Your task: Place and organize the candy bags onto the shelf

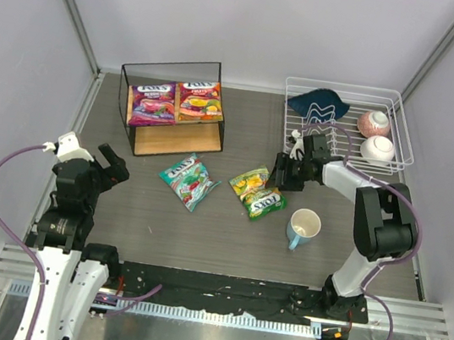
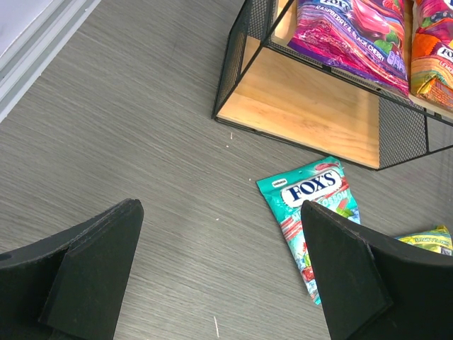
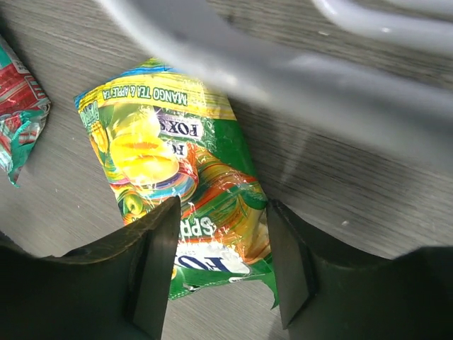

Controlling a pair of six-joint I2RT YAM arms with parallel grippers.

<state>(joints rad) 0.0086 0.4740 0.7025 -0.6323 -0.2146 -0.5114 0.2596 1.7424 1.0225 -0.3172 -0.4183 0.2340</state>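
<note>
The shelf (image 1: 140, 134) stands at the back left; a purple-magenta candy bag (image 1: 153, 101) and a red-orange one (image 1: 201, 100) lie side by side on its top board. The lower board (image 2: 304, 117) is bare. A teal-green bag (image 1: 189, 181) lies flat on the table in front of the shelf, and it also shows in the left wrist view (image 2: 315, 205). A yellow-green bag (image 1: 258, 193) lies to its right. My right gripper (image 3: 223, 212) is closing, its jaws on either side of the yellow-green bag's (image 3: 180, 177) near end. My left gripper (image 1: 112, 163) is open and empty, left of the teal-green bag.
A white wire rack (image 1: 353, 95) at the back right holds a dark blue item (image 1: 318, 105) and two bowls (image 1: 374, 122). A pale blue mug (image 1: 304, 226) stands just right of the yellow-green bag. White walls close in three sides.
</note>
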